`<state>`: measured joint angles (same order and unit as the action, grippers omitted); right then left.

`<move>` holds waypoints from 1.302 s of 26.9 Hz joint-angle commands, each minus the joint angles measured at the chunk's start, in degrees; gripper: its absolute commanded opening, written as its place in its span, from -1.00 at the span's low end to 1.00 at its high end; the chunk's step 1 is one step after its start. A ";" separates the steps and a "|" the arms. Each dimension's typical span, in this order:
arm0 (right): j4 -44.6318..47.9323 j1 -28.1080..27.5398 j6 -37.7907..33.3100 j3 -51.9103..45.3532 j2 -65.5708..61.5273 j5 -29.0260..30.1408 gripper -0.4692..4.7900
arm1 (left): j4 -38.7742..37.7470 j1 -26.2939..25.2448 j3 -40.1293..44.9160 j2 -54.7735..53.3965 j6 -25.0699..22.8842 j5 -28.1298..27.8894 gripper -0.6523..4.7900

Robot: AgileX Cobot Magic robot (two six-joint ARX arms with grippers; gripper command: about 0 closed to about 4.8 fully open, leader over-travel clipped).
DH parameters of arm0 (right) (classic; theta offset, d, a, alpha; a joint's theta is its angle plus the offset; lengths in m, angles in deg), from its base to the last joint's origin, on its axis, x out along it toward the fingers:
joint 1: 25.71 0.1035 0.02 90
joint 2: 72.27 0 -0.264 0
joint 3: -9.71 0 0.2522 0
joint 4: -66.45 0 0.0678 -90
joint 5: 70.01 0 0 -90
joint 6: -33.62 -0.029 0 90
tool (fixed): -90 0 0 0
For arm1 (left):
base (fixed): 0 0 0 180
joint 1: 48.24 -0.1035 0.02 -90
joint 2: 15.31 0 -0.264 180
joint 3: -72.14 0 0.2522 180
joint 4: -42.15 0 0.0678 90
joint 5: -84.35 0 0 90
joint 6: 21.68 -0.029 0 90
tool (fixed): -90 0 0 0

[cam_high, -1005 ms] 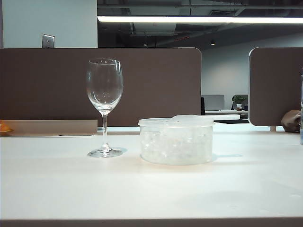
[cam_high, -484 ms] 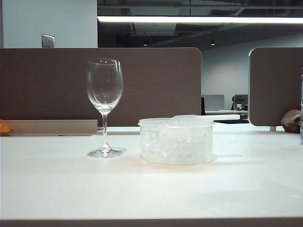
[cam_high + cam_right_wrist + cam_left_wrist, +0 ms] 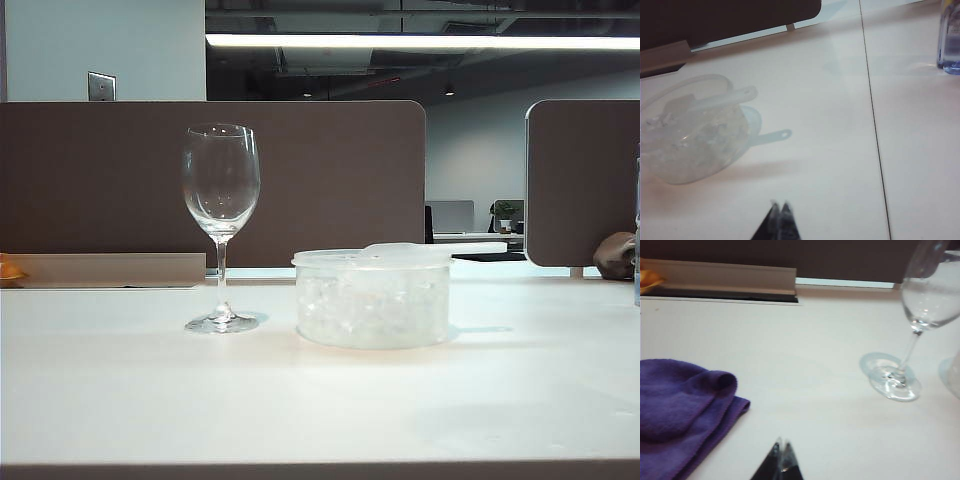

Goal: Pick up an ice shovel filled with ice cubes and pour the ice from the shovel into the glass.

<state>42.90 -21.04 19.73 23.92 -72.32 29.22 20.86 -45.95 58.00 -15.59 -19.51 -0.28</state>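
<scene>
On the white table [image 3: 120, 390] the empty glass [image 3: 221, 215] stands upright just beside the round tub [image 3: 372, 298] of ice cubes [image 3: 365, 305]. The shovel [image 3: 440, 249] lies across the tub's rim, handle jutting past it. Both tools hover above the table, tips together: the left tool [image 3: 781, 450] near a purple cloth [image 3: 680, 410], the right tool [image 3: 779, 209] near the tub.

I see a white table [image 3: 120, 400], a clear glass [image 3: 221, 190], whitish ice [image 3: 370, 305] in a clear tub [image 3: 372, 335], a purple cloth [image 3: 675, 410] and brown screens [image 3: 330, 170].
</scene>
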 commanded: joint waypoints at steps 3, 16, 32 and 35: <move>1.11 0.09 -3.69 -0.31 -0.07 5.03 -0.82 | 0.33 -0.04 -0.07 -0.07 -0.20 4.26 -0.78; 5.42 0.11 -3.41 3.08 -0.07 16.39 -0.82 | -0.09 -0.04 -0.07 -0.07 -0.28 21.09 -0.78; 4.90 0.09 -0.28 13.57 -0.07 8.39 -0.83 | -0.11 -0.04 -0.07 -0.07 -0.22 21.66 -0.78; -2.36 0.07 4.48 20.04 -0.50 8.26 -0.83 | -0.11 -0.04 -0.07 -0.07 -0.24 21.66 -0.78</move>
<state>44.65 -20.95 21.37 41.49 -72.50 37.66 20.66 -45.95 58.00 -15.61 -19.53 20.92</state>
